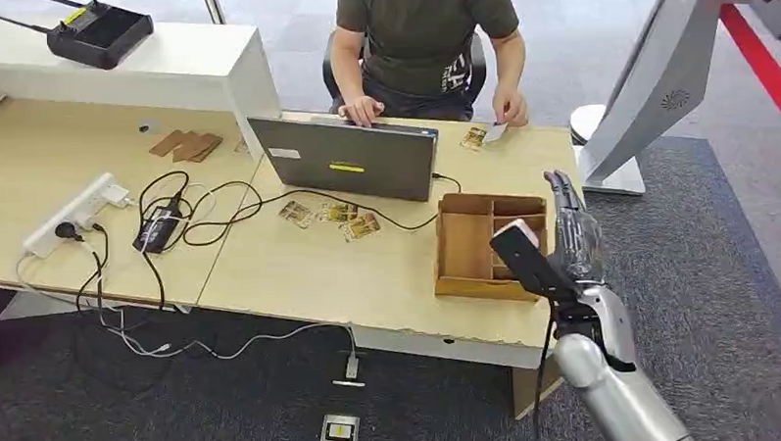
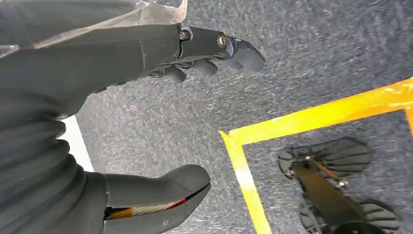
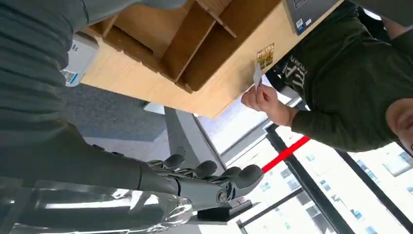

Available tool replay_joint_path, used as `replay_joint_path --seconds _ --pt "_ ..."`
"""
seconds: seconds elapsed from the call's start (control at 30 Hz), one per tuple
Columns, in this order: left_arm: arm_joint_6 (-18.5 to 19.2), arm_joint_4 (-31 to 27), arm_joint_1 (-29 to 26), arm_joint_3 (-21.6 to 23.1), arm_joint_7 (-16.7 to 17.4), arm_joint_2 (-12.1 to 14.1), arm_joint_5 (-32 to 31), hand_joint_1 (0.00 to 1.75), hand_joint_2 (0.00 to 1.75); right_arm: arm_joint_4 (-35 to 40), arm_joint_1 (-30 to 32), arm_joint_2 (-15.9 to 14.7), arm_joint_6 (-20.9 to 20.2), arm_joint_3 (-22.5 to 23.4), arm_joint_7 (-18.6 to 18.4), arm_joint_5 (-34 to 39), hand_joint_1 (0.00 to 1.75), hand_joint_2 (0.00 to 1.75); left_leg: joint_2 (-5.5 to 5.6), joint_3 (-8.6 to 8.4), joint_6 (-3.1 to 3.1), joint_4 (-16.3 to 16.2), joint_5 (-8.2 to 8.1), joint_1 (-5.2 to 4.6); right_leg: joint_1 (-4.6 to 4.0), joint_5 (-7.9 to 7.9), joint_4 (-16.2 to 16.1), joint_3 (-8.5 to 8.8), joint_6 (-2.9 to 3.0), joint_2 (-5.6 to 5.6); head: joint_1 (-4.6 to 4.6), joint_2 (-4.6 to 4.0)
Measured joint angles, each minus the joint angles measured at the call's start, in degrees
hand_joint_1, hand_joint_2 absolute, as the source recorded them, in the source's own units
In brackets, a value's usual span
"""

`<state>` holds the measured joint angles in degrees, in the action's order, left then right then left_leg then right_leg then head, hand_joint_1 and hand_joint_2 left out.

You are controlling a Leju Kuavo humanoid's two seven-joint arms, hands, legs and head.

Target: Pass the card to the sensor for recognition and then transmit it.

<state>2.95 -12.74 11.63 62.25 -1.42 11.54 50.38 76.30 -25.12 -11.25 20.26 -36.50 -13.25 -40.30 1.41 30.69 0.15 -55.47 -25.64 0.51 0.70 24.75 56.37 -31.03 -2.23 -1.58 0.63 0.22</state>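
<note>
Right hand (image 1: pixel 570 229) raised beside the wooden tray (image 1: pixel 463 247), fingers straight and apart, holding nothing | card (image 1: pixel 496 131), apparently pinched by the person's hand (image 1: pixel 509 109), lies beyond the tray across the counter (image 1: pixel 300 268) | left hand (image 2: pixel 146 53) hangs empty over floor, farther off.

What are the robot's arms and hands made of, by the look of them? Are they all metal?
Not all, it seems. The right arm is smooth silver with a black cable along it. The right hand has dark grey fingers under a clear plastic wrap. Up close, the left hand shows a grey ribbed cover, a thick grey thumb and small silver screws.
</note>
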Motion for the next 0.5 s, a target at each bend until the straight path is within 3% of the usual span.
replay_joint_path --seconds 0.33,0.5 --pt "-0.33 0.04 -0.83 0.0 -0.37 0.17 0.85 0.0 1.75 9.47 5.45 -3.06 -0.28 1.64 1.56 -0.22 0.0 1.75 0.01 -0.03 -0.01 0.0 0.01 0.0 -0.01 -0.01 0.01 0.04 0.0 0.0 0.0 0.0" --pt "-0.57 0.09 -2.02 -0.18 -1.44 0.57 2.06 0.0 1.75 13.34 9.18 -4.37 -4.36 1.44 3.58 -4.26 0.0 1.75 0.0 0.01 -0.01 0.01 -0.01 0.0 -0.01 0.01 0.01 0.02 0.01 0.0 0.02 0.0"
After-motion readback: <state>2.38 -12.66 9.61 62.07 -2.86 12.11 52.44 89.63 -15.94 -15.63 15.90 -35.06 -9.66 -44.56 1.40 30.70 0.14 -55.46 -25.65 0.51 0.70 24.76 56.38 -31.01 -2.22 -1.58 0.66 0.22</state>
